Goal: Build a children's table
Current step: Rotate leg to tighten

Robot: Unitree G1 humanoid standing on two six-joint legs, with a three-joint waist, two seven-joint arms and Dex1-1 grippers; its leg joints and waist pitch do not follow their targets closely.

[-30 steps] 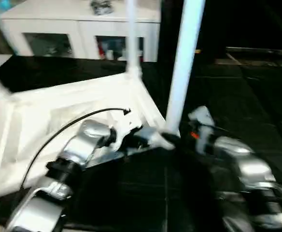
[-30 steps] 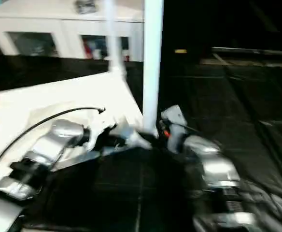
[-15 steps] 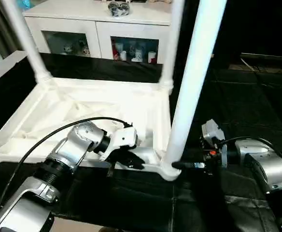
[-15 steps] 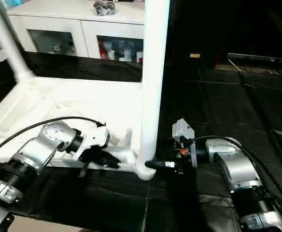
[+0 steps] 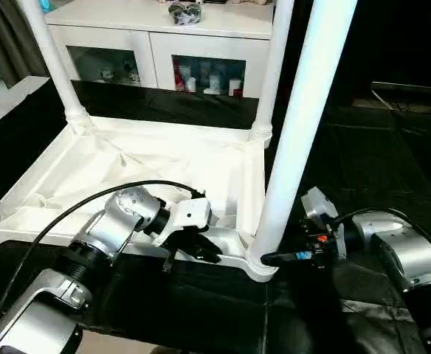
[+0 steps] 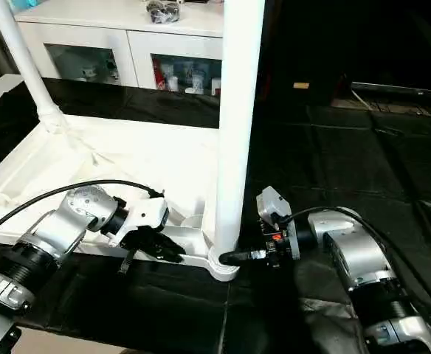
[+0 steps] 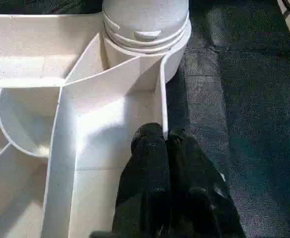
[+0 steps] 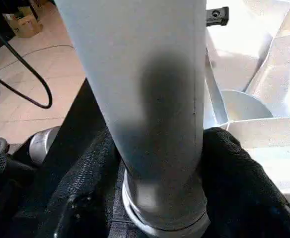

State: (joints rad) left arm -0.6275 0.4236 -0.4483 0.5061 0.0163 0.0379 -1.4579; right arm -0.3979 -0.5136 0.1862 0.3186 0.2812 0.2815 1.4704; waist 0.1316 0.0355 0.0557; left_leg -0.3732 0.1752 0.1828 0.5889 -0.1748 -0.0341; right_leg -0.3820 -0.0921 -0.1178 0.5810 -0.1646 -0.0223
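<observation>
Head view shows me three legs standing in the upside-down table top [image 5: 149,158], my right gripper [image 8: 150,163] closed around the near leg [image 5: 297,133], my left gripper [image 7: 165,148] shut on the rim, so little looks left.

Bright overhead light (glare on white plastic), dark table cover, sharp focus.

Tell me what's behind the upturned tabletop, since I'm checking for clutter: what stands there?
Behind the tabletop stands a white cabinet with glass doors, small items inside and a dark object on top. The upright legs cover parts of it; the items cannot be identified.
</observation>
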